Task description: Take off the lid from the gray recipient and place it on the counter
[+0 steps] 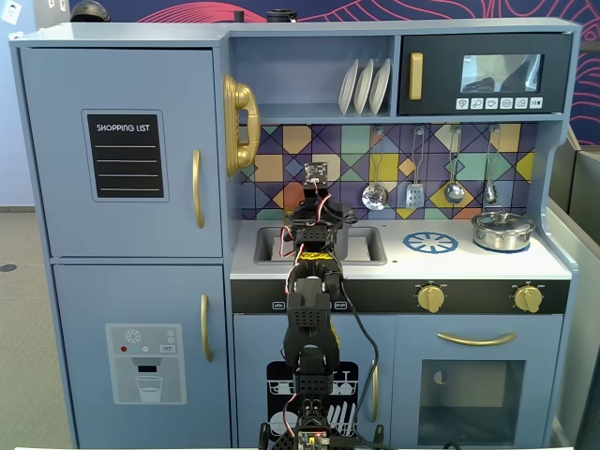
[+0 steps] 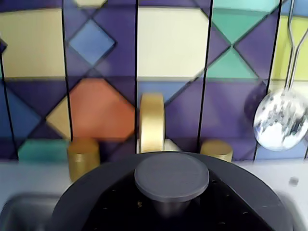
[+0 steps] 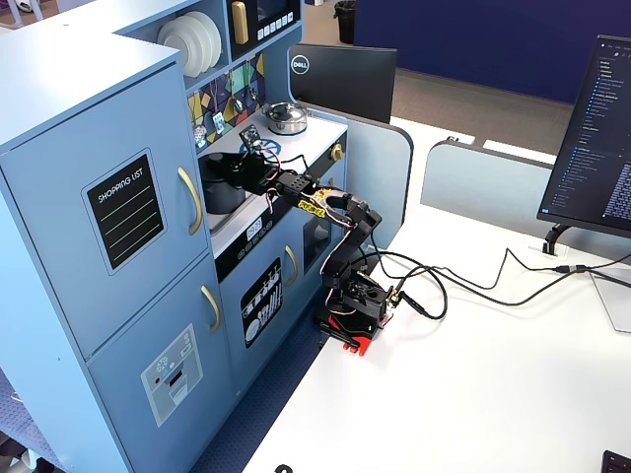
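Observation:
The gray recipient (image 1: pixel 343 234) stands in the sink cut-out (image 1: pixel 367 246) of the white counter (image 1: pixel 450 264), mostly hidden behind my arm; it also shows in a fixed view (image 3: pixel 219 192). In the wrist view the lid (image 2: pixel 94 185) fills the bottom, with its round knob (image 2: pixel 172 175) in the centre. My gripper (image 2: pixel 169 206) reaches over the pot from the front (image 1: pixel 314 225) (image 3: pixel 230 169). Its black jaws lie close against both sides of the knob's stem, under the cap. The lid looks level on the pot.
A gold tap (image 2: pixel 152 122) and two gold tap knobs (image 2: pixel 83 156) stand just behind the pot. A slotted spoon (image 2: pixel 280 120) hangs on the tiled back wall. The blue burner print (image 1: pixel 430 243) and a shiny silver pot (image 1: pixel 502 230) lie to the right.

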Tool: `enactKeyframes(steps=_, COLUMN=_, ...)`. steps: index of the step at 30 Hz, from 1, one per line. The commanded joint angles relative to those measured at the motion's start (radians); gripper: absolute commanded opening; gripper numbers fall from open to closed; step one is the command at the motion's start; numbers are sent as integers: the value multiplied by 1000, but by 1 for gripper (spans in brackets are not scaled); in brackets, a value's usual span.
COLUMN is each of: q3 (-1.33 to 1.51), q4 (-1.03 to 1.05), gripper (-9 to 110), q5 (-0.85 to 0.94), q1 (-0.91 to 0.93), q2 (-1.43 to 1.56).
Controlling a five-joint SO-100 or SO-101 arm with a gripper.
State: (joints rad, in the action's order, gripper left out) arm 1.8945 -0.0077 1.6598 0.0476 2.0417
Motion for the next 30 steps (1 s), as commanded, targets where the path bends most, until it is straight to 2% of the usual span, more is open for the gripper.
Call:
enactKeyframes(steps=1, q3=-117, q4=-29, gripper=0, q5=23, q1=-5, q2=28)
enactKeyframes(steps=7, q3=-149, q4=41, gripper=0, q5=35, q1=48, q2=77)
enactKeyframes(steps=16, q3=-112, q4=72, gripper=0, q5=-9, q1=337, q2=133)
enactKeyframes(steps=23, q3=-34, q4=-28, gripper=0, q5=-52, q1=509, q2=92)
enactKeyframes(steps=30, q3=67, q4=-124, gripper=0, q5=-57, q1=541, q2=51)
